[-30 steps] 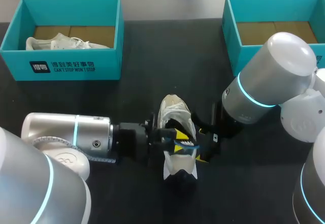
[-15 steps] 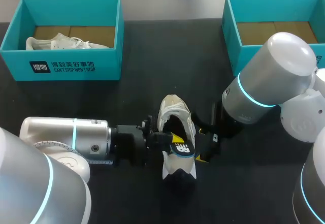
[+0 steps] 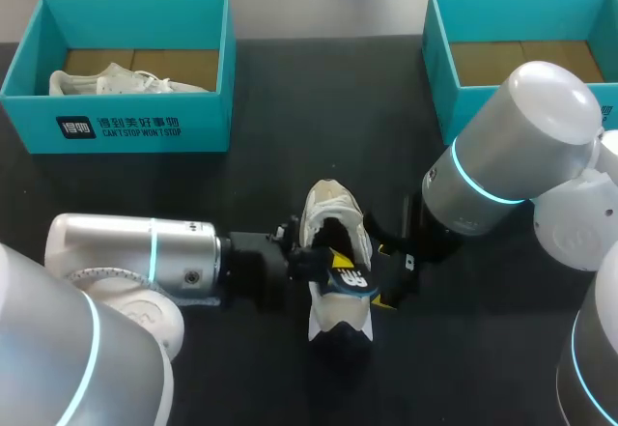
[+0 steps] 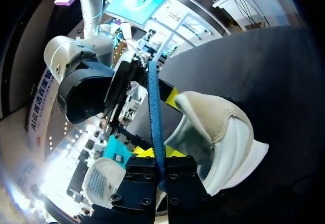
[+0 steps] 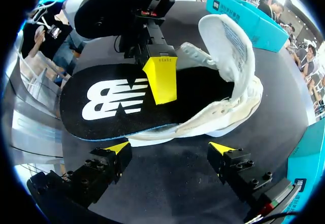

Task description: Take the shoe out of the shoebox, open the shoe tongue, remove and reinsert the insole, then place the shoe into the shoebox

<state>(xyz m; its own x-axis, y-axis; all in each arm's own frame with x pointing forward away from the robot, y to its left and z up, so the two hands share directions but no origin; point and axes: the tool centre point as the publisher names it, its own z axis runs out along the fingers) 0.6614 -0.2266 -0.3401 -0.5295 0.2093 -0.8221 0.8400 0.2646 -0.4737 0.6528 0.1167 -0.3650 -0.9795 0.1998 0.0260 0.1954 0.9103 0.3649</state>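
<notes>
Left gripper [image 4: 155, 155]: fingers clamped tight on the thin blue edge of the insole [image 5: 117, 102].
Right gripper [image 5: 170, 149]: fingers spread wide, holding nothing, just at 3 o'clock of the shoe [image 3: 326, 209].
Insole: black top, white logo; one end inside the shoe, the other sticking out.
Shoe: white, cream lining, tongue lifted, on the black table [image 3: 290, 78], mid-table.
Left box [image 3: 145, 127], teal, 10 o'clock from the shoe: second white shoe [image 3: 116, 81] inside.
Right box [image 3: 439, 69], teal, 2 o'clock: brown floor showing, partly hidden by the right arm.
</notes>
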